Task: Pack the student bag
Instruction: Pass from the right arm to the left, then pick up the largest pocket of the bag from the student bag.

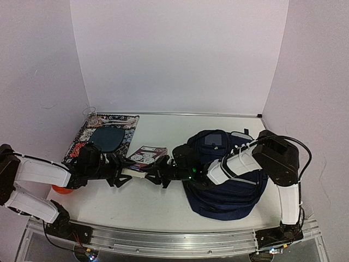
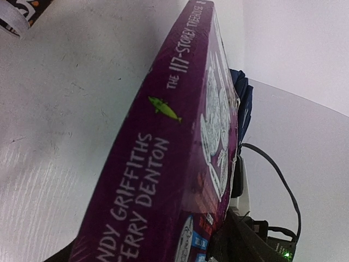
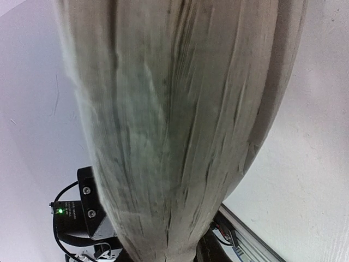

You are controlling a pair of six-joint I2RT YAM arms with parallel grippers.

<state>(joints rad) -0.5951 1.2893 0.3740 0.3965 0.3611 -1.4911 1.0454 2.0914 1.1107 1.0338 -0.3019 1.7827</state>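
Observation:
A thick purple book point(image 1: 144, 157) is held between both arms in the middle of the table. In the left wrist view its spine and cover point(image 2: 174, 136) fill the space between the jaws, and my left gripper point(image 2: 155, 248) is shut across its thickness from the left point(image 1: 126, 173). In the right wrist view the book's grey page edges point(image 3: 180, 109) fill the frame, and my right gripper point(image 3: 163, 254) is shut on that side from the right point(image 1: 155, 173). The navy student bag point(image 1: 223, 199) lies at the right, partly under the right arm; its blue edge point(image 2: 245, 98) shows behind the book.
A patterned black mat point(image 1: 82, 144) with a teal oval point(image 1: 106, 137) lies at the back left, with a small clear item point(image 1: 91, 113) behind it. An orange object point(image 1: 61, 190) peeks out under the left arm. The metal rail point(image 1: 163, 240) runs along the near edge.

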